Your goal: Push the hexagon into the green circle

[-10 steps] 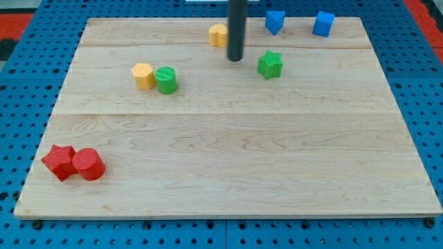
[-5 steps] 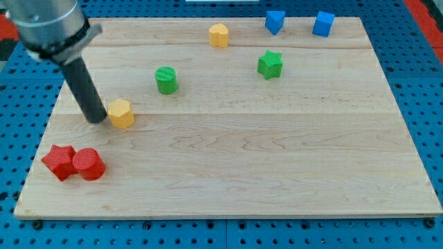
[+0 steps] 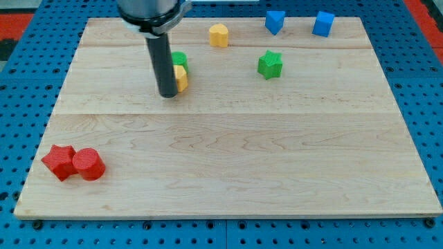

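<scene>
Tool: a plain rod with nothing to open or close, gripping nothing, only pushing. My tip (image 3: 167,94) planted on the surface (image 3: 228,159), pressed against the yellow hexagon (image 3: 181,77) just to its upper right. Green circle (image 3: 179,60) directly beyond the hexagon, the two apparently touching, both half hidden behind the rod. Task likely all but done; contact hard to confirm from this angle.

To finish well: keep the push short and slow, aimed straight through the hexagon's middle toward the circle, to stop the hexagon slipping sideways off the rod. Ease off now that the circle has started to slide. Green star (image 3: 270,64) and other yellow block (image 3: 219,34) off to the right, well clear.
</scene>
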